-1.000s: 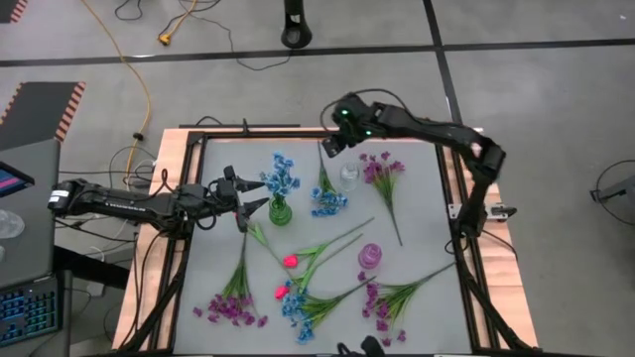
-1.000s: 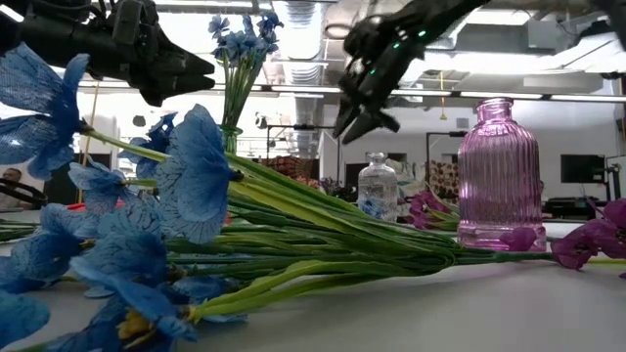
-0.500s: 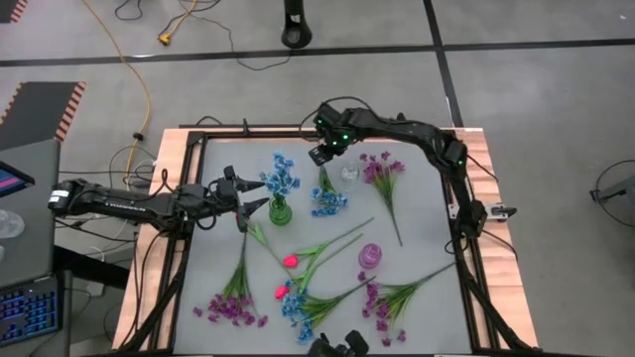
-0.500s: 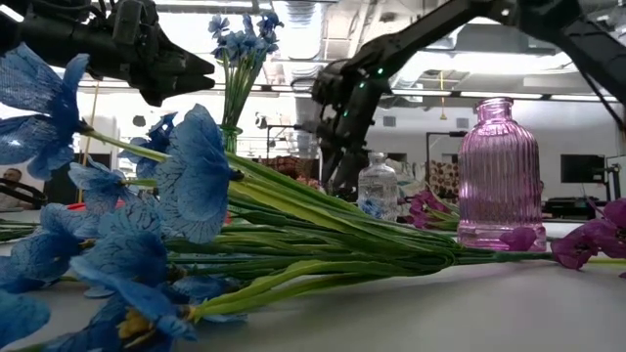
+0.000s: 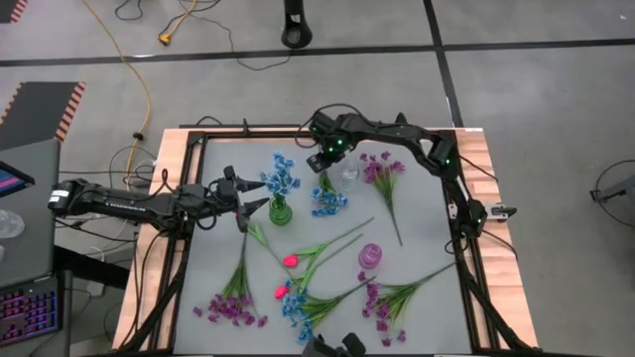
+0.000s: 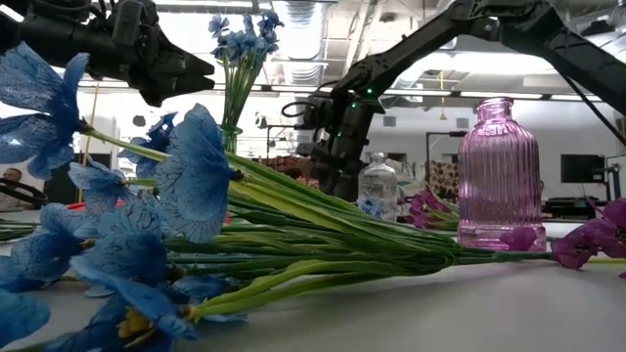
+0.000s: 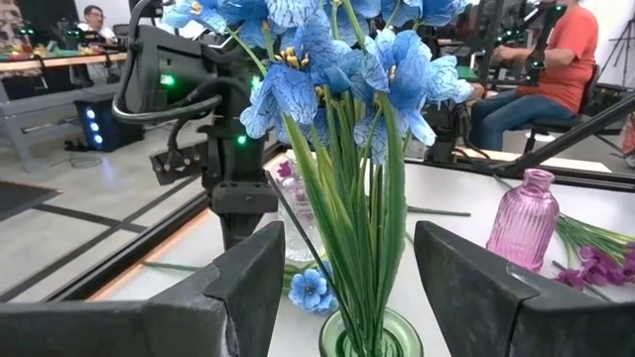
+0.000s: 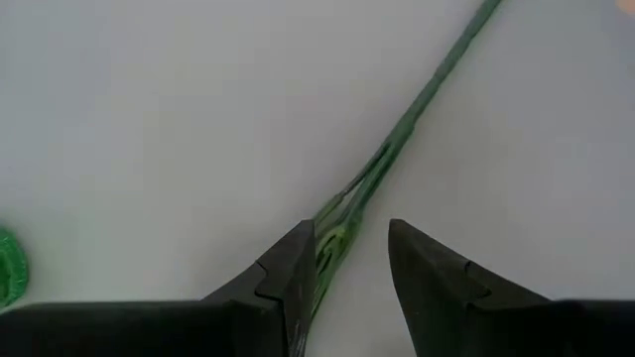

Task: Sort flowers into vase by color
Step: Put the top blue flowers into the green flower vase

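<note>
— As the right gripper (image 8: 347,260) hovered over the far side of the table (image 5: 417,213), where did the blue sprig (image 5: 325,196) lie?

— Its stem (image 8: 417,109) ran lengthwise between the parted, empty fingers, beside the clear vase (image 5: 349,176). The left gripper (image 7: 342,288), released too, flanked the green vase (image 5: 280,211) of blue flowers (image 7: 327,59), farther off.

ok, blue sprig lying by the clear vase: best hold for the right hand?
Judging by its pose, grip the blue sprig on its bare green stem, from straight above. It lies flat on the table; the right hand hangs open astride it.
</note>
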`<state>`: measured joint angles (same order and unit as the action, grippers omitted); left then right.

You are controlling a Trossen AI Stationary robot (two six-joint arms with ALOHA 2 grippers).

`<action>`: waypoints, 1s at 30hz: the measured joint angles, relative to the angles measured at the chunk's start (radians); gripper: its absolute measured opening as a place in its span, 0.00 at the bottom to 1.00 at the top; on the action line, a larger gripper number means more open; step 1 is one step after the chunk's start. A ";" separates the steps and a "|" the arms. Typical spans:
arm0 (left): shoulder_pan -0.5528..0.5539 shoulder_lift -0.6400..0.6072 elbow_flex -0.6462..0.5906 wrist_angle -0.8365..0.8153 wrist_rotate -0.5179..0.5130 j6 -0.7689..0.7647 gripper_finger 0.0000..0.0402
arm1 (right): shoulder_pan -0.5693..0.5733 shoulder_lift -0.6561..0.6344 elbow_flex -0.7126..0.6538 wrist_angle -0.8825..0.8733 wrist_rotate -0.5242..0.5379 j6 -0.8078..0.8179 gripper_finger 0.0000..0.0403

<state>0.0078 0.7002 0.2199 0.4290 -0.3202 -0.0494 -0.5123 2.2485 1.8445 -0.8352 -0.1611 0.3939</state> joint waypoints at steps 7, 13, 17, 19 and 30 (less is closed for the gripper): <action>0.000 0.000 0.000 0.000 0.000 0.000 0.53 | 0.022 0.004 -0.002 -0.001 0.002 0.000 0.39; 0.000 0.000 0.000 -0.003 0.000 0.000 0.53 | 0.052 0.016 -0.002 -0.008 0.054 -0.002 0.39; 0.000 0.000 0.000 -0.006 0.000 -0.003 0.53 | 0.055 0.015 -0.002 -0.010 0.056 -0.002 0.39; 0.000 0.000 0.000 -0.006 0.000 -0.004 0.53 | 0.056 0.015 -0.002 -0.020 0.061 -0.001 0.39; 0.000 0.000 0.000 -0.012 0.000 -0.012 0.53 | 0.066 0.015 -0.002 -0.063 0.061 0.025 0.39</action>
<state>0.0078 0.7002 0.2199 0.4170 -0.3199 -0.0613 -0.4467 2.2635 1.8427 -0.8977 -0.1004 0.4187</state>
